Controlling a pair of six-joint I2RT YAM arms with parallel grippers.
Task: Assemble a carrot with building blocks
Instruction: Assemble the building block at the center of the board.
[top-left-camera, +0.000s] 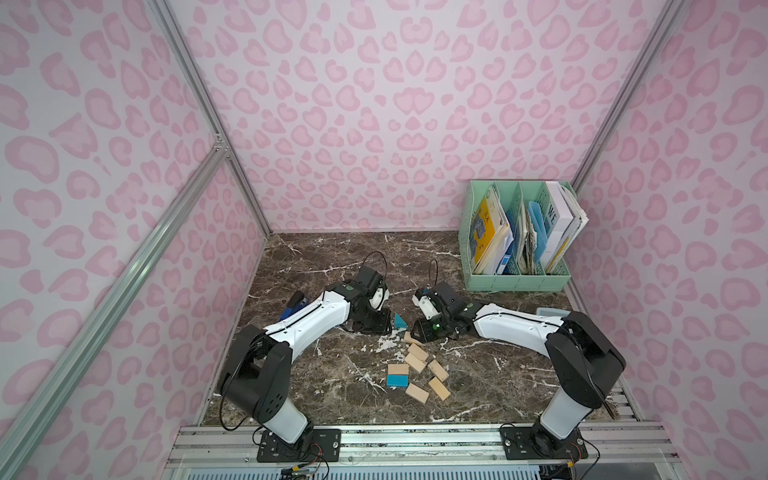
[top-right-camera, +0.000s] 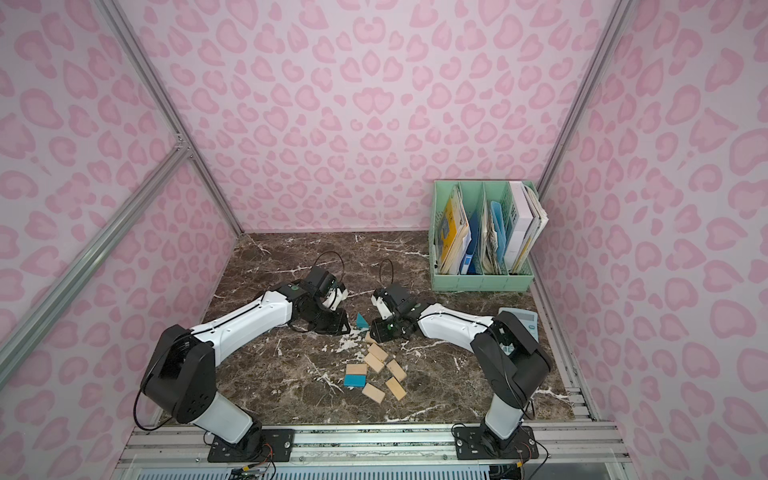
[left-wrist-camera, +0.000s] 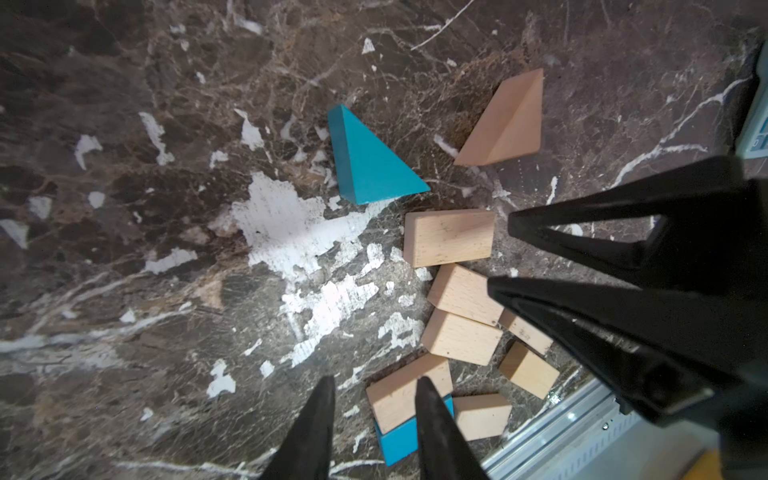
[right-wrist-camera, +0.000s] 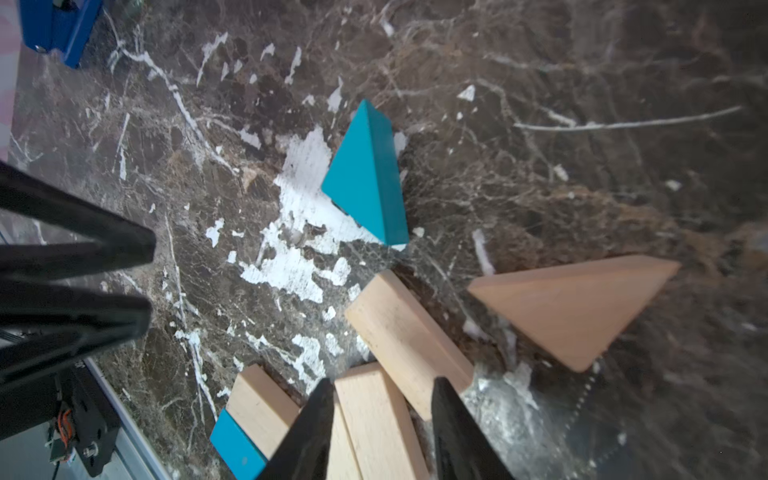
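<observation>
The building blocks lie loose on the marble table; no joined carrot is in view. A blue triangle (top-left-camera: 400, 321) (left-wrist-camera: 370, 166) (right-wrist-camera: 368, 178) stands between my two grippers. A tan triangle (top-left-camera: 411, 337) (left-wrist-camera: 505, 124) (right-wrist-camera: 582, 307) lies beside it. Several tan rectangles (top-left-camera: 417, 357) (left-wrist-camera: 449, 237) (right-wrist-camera: 407, 332) trail toward the front. One tan rectangle (top-left-camera: 397, 369) touches a blue rectangle (top-left-camera: 397, 380) (left-wrist-camera: 399, 440) (right-wrist-camera: 237, 446). My left gripper (top-left-camera: 384, 326) (left-wrist-camera: 374, 386) hovers open and holds nothing. My right gripper (top-left-camera: 419, 331) (right-wrist-camera: 382, 386) is open above a tan rectangle and not gripping it.
A mint file organizer (top-left-camera: 519, 282) full of papers stands at the back right. A light-blue calculator (top-right-camera: 524, 320) lies behind the right arm. A blue stapler-like thing (top-left-camera: 295, 305) (right-wrist-camera: 58, 25) sits behind the left arm. An aluminium rail (top-left-camera: 415, 436) runs along the front edge.
</observation>
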